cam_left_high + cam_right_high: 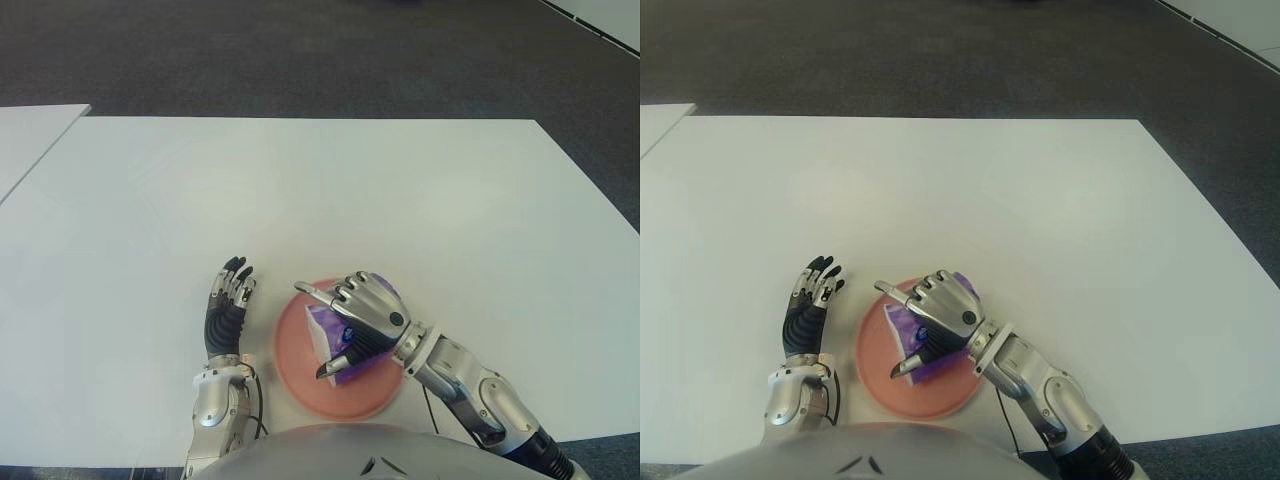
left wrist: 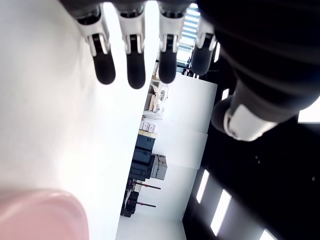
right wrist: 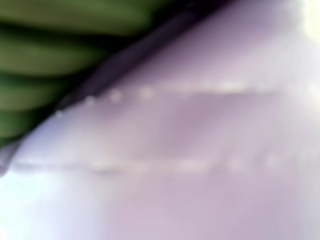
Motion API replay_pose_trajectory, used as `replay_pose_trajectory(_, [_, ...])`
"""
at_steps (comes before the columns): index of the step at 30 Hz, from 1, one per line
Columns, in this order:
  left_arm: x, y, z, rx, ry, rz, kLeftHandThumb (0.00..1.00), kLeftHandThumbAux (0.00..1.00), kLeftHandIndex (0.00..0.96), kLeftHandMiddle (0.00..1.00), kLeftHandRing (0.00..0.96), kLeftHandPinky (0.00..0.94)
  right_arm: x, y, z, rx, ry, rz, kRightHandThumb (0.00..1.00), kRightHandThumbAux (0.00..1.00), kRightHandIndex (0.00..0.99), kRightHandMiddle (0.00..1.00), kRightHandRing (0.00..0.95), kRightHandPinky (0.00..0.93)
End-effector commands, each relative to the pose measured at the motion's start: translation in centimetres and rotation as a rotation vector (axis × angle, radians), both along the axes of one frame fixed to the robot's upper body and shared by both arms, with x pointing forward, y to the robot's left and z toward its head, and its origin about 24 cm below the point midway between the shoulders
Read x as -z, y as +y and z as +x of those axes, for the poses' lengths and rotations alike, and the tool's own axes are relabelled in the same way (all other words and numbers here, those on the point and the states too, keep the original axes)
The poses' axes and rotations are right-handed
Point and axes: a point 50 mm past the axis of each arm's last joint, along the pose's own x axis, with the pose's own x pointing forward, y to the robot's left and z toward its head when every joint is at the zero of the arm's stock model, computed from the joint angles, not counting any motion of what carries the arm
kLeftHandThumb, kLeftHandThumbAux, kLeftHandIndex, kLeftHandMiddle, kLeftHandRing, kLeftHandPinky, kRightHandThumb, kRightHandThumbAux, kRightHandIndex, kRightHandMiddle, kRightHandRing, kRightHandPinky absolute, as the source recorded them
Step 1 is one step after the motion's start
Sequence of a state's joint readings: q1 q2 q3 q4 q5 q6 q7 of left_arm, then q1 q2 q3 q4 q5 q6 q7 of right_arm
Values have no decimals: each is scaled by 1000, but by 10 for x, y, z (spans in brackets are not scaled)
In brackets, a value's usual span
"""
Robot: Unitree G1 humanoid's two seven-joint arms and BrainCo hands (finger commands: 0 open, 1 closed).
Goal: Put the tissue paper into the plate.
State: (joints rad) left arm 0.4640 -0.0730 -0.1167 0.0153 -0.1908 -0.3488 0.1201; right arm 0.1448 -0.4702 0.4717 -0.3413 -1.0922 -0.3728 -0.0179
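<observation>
Right hand (image 1: 360, 318) at near centre, forearm angled in from the near right, fingers curled in a grasp, index finger extended leftward, left hand (image 1: 228, 303) just to its left, fingers straight, spread, pointing far, holding nothing

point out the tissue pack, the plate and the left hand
tissue pack (image 1: 324, 325): left eye view, on its purple wrapper showing under the right hand (image 1: 362, 312).
plate (image 1: 291, 352): left eye view, on its bare pink rim.
left hand (image 1: 226, 308): left eye view, on its back.
</observation>
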Motion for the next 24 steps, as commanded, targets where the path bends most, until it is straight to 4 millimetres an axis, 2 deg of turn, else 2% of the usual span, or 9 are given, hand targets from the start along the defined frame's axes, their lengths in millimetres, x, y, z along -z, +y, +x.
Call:
replay_pose_trajectory(1, [10,-15,2,16,48,-57,307,602,154,140,152,147,3,-4,2,-4,4,4,141,339,0,0,0,0])
replay_pose_trajectory(6, [11,-16,2,15,40,-31,289,594,134,108,108,104,1,-5,2,-11,-17,15,162,325,0,0,0,0])
replay_pose_trajectory(18, [13,-18,2,-14,59,-46,280,585,108,90,81,83,0,-5,3,-5,-32,60,162,314,0,0,0,0])
replay_pose_trajectory(24, [12,-19,2,-24,70,-65,290,580,98,79,59,40,-1,-5,2,5,-29,76,171,314,0,0,0,0])
